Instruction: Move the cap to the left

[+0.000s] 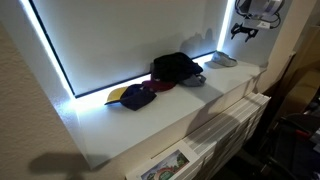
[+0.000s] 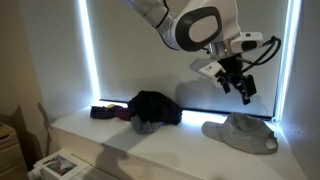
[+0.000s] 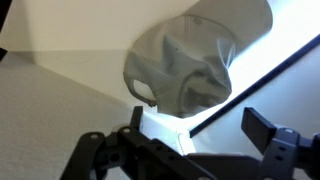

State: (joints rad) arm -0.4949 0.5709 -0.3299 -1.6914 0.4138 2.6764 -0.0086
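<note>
A long white bench (image 1: 150, 125), smooth and matt, runs under a big pale panel (image 1: 130, 35) edged with a bright strip of light that glares along the bench's back edge. The arm (image 2: 195, 28), glossy white with dark joints, reaches in from above in an exterior view. The bulkiest thing on the bench is a black cap bundle (image 2: 155, 105), a soft crumpled heap near the middle. A small grey fold of cloth (image 2: 148, 126) lies against the bundle's front. Just beside the bundle lies a dark cap (image 1: 135, 95), flat and rounded, with a yellow brim. The cap (image 2: 240, 133) lies well apart from these, near the lit end of the bench: pale grey-white, limp and creased, its crown sagging into soft folds in the wrist view (image 3: 190, 60). Nothing lies between it and the bundle but bare bench. The claw (image 2: 243, 85), black and angular, hangs above the cap without touching it. In the wrist view (image 3: 170, 135) its dark fingers (image 3: 270, 135) stand wide apart, holding nothing.
</note>
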